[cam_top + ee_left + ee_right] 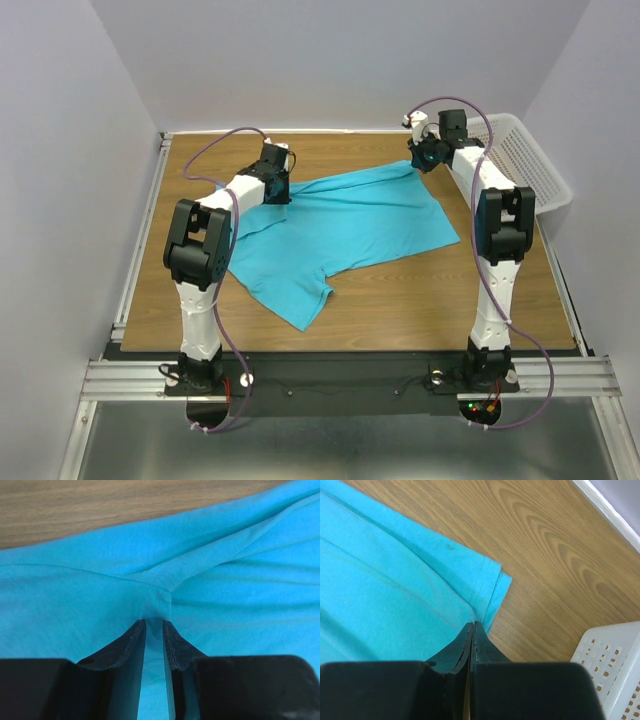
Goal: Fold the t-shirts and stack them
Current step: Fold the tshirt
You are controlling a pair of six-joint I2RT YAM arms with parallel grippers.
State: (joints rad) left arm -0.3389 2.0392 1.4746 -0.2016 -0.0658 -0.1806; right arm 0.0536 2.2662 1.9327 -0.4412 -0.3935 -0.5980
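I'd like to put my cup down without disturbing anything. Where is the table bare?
Bare wood: the near strip of the table in front of the t-shirt, and the far left corner. Crowded: the middle, covered by the t-shirt, and the far right by the basket.

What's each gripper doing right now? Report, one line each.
Left gripper: jaws narrowly apart at a bunched ridge of the turquoise-blue cotton t-shirt; grip cannot be told.
Right gripper: closed on the t-shirt's hem edge.
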